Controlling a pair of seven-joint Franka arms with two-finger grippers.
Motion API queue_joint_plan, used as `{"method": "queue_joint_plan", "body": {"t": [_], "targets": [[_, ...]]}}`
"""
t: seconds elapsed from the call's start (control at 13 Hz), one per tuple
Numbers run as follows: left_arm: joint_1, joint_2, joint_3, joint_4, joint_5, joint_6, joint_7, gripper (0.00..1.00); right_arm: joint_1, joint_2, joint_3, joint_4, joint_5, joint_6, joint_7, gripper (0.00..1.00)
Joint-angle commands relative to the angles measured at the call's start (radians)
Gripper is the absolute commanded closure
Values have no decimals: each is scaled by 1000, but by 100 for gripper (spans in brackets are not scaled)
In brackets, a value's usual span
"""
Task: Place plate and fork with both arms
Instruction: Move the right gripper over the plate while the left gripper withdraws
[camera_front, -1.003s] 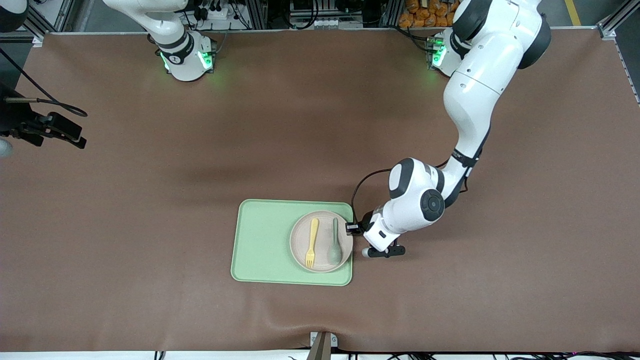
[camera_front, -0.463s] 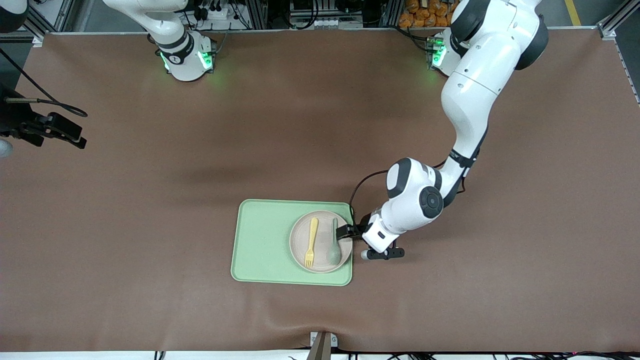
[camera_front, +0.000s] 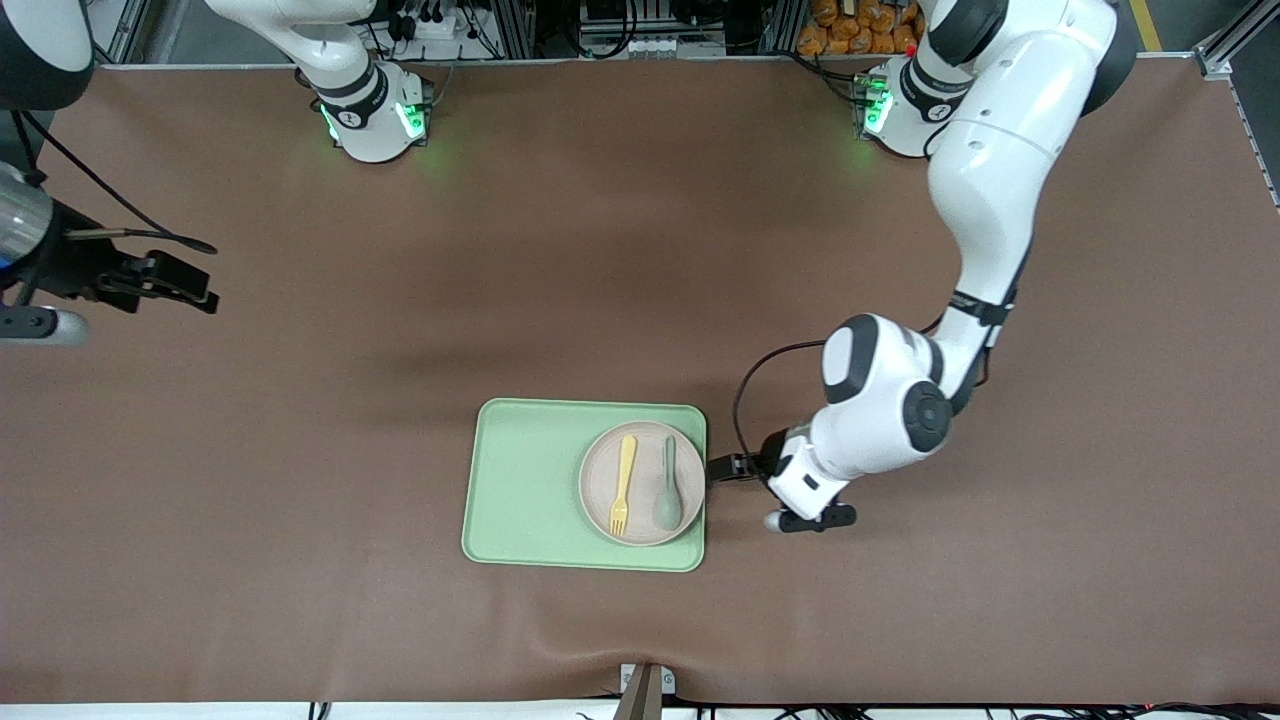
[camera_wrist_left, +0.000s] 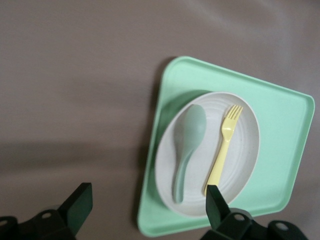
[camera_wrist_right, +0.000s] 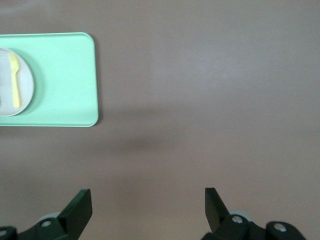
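Beige-pink plate (camera_front: 643, 483) noted on green tray (camera_front: 520, 480), at the tray's end toward the left arm; yellow fork (camera_front: 623, 484) and grey-green spoon (camera_front: 668, 493) lying side by side in it, apart. Left gripper (camera_front: 722, 468) low over bare brown table (camera_front: 400, 330), just beside the tray's edge, jaws spread wide with nothing between them. Right gripper (camera_front: 180, 285) high over the right arm's end of the table, well apart from the tray, likewise wide open and empty; arm judged moving in over the table. Step in hand judged as the left gripper's withdrawal from the plate rim. To do well: back away with jaws open, both fingers clear of the rim where it meets the tray edge; rim close to the tray lip, so little room underneath; leave the plate unnudged so fork and spoon do not slide. Front view gave both arms' places and the gap between left gripper and tray. Left wrist view added both open fingertips (camera_wrist_left: 80, 202), the ribbed plate floor, the fork tines. Right wrist view showed tray and plate only at its edge, spoon cut off.
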Motion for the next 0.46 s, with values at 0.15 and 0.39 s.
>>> {"method": "queue_joint_plan", "body": {"t": [0.15,0.39], "targets": [[137,-139,-1,-24,-6,-300,-38,0,66,74,4,25,15,103,-1,0],[194,-240,5,-56,-3,-434,-84,0,143,148,4,75,7,138,-3,0]]}}
